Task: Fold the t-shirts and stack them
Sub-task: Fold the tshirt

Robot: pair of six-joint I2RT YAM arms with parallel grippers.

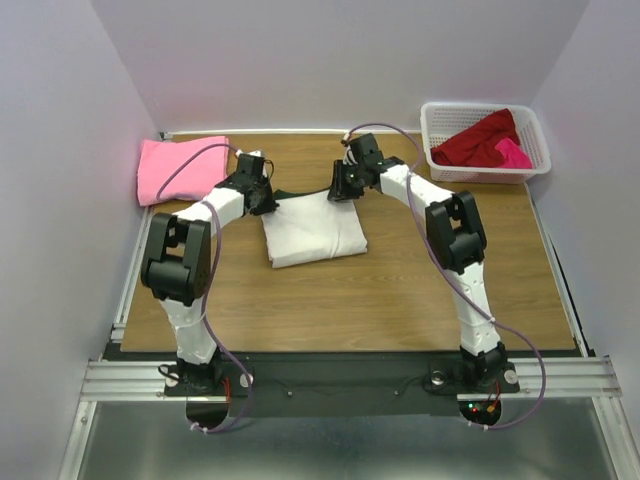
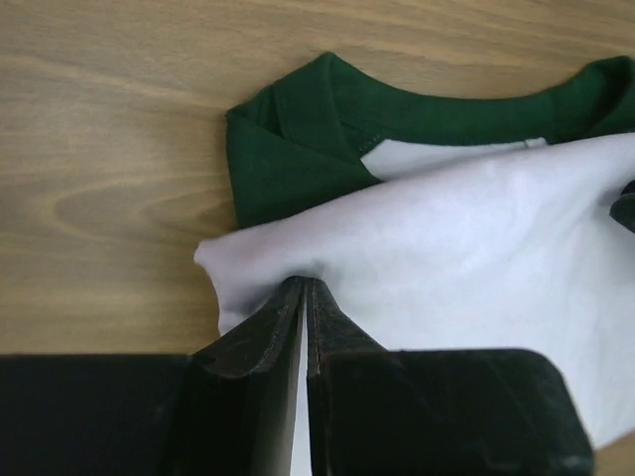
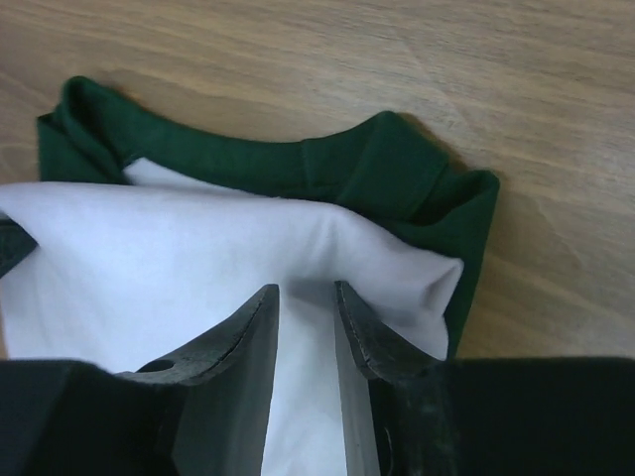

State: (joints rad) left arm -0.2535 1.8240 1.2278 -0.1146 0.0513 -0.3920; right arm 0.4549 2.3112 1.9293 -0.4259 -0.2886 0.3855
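The white t-shirt [image 1: 313, 232] with dark green collar lies folded on the table's middle, print hidden. My left gripper [image 1: 268, 200] is at its far left corner. In the left wrist view the gripper [image 2: 305, 288] is shut on a pinch of the white cloth [image 2: 466, 248], with the green collar [image 2: 397, 109] beyond. My right gripper [image 1: 340, 190] is at the far right corner. In the right wrist view the gripper [image 3: 306, 290] stands with jaws apart over the white cloth [image 3: 198, 258]. A folded pink t-shirt [image 1: 178, 168] lies at the back left.
A white lattice basket [image 1: 470, 105] stands at the back right, holding a dark red shirt [image 1: 480, 140] and a magenta one [image 1: 513, 153]. Walls close in the table on the left, back and right. Bare wood [image 1: 340, 300] lies in front of the white shirt.
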